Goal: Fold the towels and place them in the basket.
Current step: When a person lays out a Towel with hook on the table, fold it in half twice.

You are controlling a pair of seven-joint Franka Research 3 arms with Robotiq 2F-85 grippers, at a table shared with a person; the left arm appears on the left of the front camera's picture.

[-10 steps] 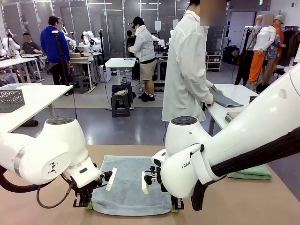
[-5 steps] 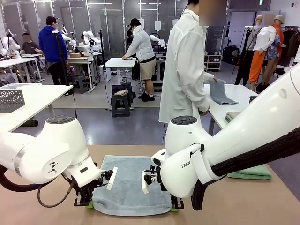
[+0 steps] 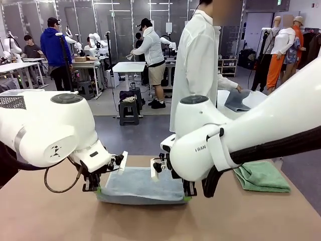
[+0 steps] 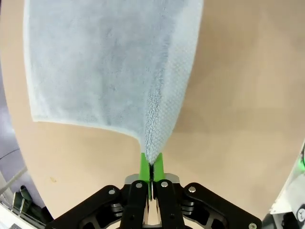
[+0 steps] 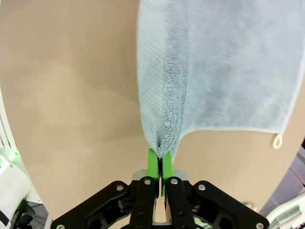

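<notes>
A: Where did we see the pale blue-grey towel (image 3: pixel 143 182)?
B: On the table (image 3: pixel 50 216), near the middle. Our left gripper (image 3: pixel 98 190) was clamped tight on its near left corner and our right gripper (image 3: pixel 188 197) on the near right one. The mint green towel (image 3: pixel 261 176) lay off to the right.

The blue-grey towel (image 4: pixel 95 71) is soft terry cloth, matt and fuzzy with a looped pile. A band along its edge has a flatter, dimpled weave. The green towel (image 3: pixel 262 176) is the same matt, nubbly cloth. The table (image 5: pixel 71 95) has a smooth tan top with a dull sheen. The left gripper (image 4: pixel 151 160) and right gripper (image 5: pixel 159 157) have matt black bodies, small shiny screws and smooth bright green pads (image 4: pixel 144 164). The left arm (image 3: pixel 50 135) and right arm (image 3: pixel 261 130) wear glossy white plastic shells. The person's coat (image 3: pixel 198 65) is thin white cloth.
</notes>
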